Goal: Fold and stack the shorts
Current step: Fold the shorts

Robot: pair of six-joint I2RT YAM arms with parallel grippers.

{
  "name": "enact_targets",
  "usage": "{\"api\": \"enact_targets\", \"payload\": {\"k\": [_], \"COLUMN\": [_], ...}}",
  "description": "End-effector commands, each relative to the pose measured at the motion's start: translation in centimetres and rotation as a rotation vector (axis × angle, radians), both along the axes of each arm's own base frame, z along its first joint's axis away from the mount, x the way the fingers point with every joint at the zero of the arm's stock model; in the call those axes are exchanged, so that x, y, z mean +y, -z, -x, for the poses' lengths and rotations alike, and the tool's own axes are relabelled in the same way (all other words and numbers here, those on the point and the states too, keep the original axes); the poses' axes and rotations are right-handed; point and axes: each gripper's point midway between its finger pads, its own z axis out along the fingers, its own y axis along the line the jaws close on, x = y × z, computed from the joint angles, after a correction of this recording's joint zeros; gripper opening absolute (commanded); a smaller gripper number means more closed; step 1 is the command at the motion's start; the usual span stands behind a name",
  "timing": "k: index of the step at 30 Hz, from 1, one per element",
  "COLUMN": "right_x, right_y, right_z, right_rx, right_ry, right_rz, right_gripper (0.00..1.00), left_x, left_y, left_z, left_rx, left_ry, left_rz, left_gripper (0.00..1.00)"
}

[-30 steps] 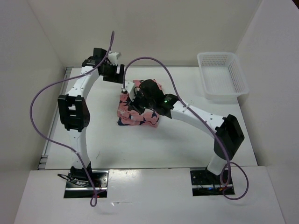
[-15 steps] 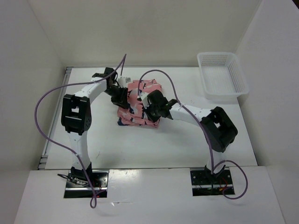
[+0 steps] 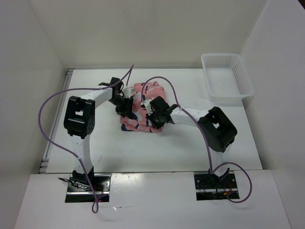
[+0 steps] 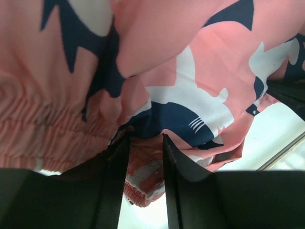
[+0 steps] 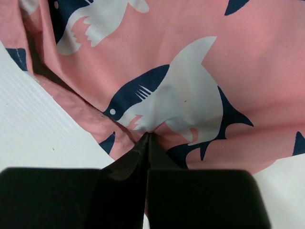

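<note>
Lying mid-table, shorts (image 3: 148, 89) ran long from near-left to far-right. Left gripper (image 4: 143, 138) stood part-open at the cloth; right gripper (image 5: 147, 136) clamped cloth. Both had drawn nearward since earlier.

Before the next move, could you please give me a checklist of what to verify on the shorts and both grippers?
1. Right gripper shut on the shorts: ok, cloth puckers at its tips.
2. Left gripper gripping: cannot tell; fingers apart, cloth draped over them.
3. Shorts lying flat: not ok, bunched.
4. Shorts well inside the table: ok.
5. Mesh basket apart from both grippers: ok.
</note>
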Motion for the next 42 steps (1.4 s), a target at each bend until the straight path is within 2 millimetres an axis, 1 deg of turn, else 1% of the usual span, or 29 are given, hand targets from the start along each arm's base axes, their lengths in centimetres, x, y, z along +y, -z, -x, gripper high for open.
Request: {"api": "enact_targets", "payload": {"k": [1,4,5,6,7,8,9,11,12,13,15,16,17,18,19,20,21,22,23,24,25,27,29,30,33,35,39,41,42], "right_x": [0.4,0.6,0.3,-0.4,-1.0,-1.5,-3.0,-5.2,-7.3,-8.6,-12.1,-14.8,-16.6,-18.5,-21.6,-23.1,-24.6,-25.7,-27.6,-28.3,-28.9,-30.7,-32.6,-33.1,-34.0,-34.2,-33.7,-33.5,-33.5], "right_y": [-3.0,-8.3,-10.8,-13.2,-14.9,-16.6,-19.3,-22.2,-24.6,-25.6,-26.7,-26.9,-27.2,-26.7,-27.8,-27.3,-27.8,-29.2,-28.7,-29.2,-30.0,-30.2,-30.5,-30.6,-30.8,-29.8,-29.8,-29.2,-29.7], "right_z": [-1.4,-3.4,-4.1,-5.3,-5.9,-6.4,-6.9,-7.9,-8.5,-8.8,-9.2,-9.9,-10.1,-10.0,-10.0,-9.7,-9.5,-8.9,-8.5,-8.3,-7.5,-6.8,-5.6,-5.2,-4.2,-3.7,-2.7,-2.5,-2.2], "right_rx": [-0.085,-0.167,-0.205,-0.236,-0.268,-0.3,-0.354,-0.435,-0.497,-0.523,-0.574,-0.584,-0.587,-0.58,-0.61,-0.599,-0.621,-0.664,-0.664,-0.684,-0.706,-0.73,-0.753,-0.758,-0.772,-0.748,-0.746,-0.737,-0.75], "right_ry": [-0.015,-0.003,0.012,0.042,0.051,0.067,0.09,0.135,0.188,0.223,0.322,0.404,0.474,0.534,0.617,0.666,0.711,0.737,0.793,0.81,0.83,0.874,0.921,0.93,0.947,0.958,0.939,0.932,0.931], "right_rz": [-0.02,-0.072,-0.101,-0.122,-0.137,-0.158,-0.179,-0.179,-0.196,-0.192,-0.156,-0.142,-0.144,-0.133,-0.142,-0.142,-0.144,-0.159,-0.144,-0.148,-0.162,-0.155,-0.145,-0.147,-0.153,-0.153,-0.168,-0.17,-0.175], "right_gripper": [0.02,0.07,0.09,0.22,0.28,0.28,0.32,0.38,0.47,0.47,0.48,0.53,0.54,0.54,0.54,0.56,0.57,0.57,0.58,0.6,0.62,0.66,0.67,0.67,0.67,0.68,0.71,0.71,0.72], "left_x": [-0.1,-0.3,-0.3,-0.2,-0.3,-0.2,0.2,0.8,1.7,2.3,3.7,4.4,5.3,6.1,8.0,9.6,11.2,14.2,16.2,17.9,21.4,23.8,27.0,27.9,30.7,31.4,31.8,31.6,31.9], "left_y": [-1.0,-3.5,-4.1,-6.1,-7.0,-8.0,-9.7,-12.1,-13.5,-14.2,-16.2,-16.9,-17.6,-18.5,-19.2,-20.6,-20.9,-20.9,-21.6,-21.8,-21.8,-21.6,-22.2,-21.5,-22.0,-22.2,-23.7,-23.7,-23.6], "left_z": [-0.9,-1.6,-1.6,-2.3,-2.5,-2.9,-3.3,-4.3,-5.0,-5.3,-6.0,-6.4,-6.5,-6.3,-6.7,-6.6,-6.5,-6.5,-6.0,-5.8,-5.4,-3.8,-2.1,-1.4,0.4,1.3,1.9,2.2,2.6], "left_rx": [-0.047,-0.096,-0.111,-0.161,-0.187,-0.217,-0.259,-0.328,-0.373,-0.396,-0.456,-0.487,-0.507,-0.541,-0.576,-0.623,-0.632,-0.64,-0.656,-0.664,-0.666,-0.66,-0.68,-0.668,-0.685,-0.69,-0.734,-0.737,-0.735], "left_ry": [0.005,0.005,0.005,0.002,0.002,-0.001,-0.012,-0.031,-0.055,-0.072,-0.107,-0.126,-0.147,-0.168,-0.213,-0.258,-0.296,-0.367,-0.419,-0.458,-0.536,-0.597,-0.681,-0.71,-0.8,-0.829,-0.85,-0.846,-0.858], "left_rz": [0.004,0.014,0.017,0.017,0.023,0.02,0.028,0.028,0.025,0.01,0.006,-0.005,-0.022,-0.032,-0.053,-0.094,-0.128,-0.169,-0.205,-0.218,-0.245,-0.253,-0.283,-0.304,-0.407,-0.44,-0.454,-0.437,-0.442], "left_gripper": [0.44,0.59,0.63,0.73,0.77,0.81,0.85,0.97,1.0,1.0,1.0,1.0,1.0,1.0,1.0,1.0,1.0,1.0,1.0,1.0,1.0,1.0,1.0,1.0,1.0,1.0,1.0,1.0,1.0]}}
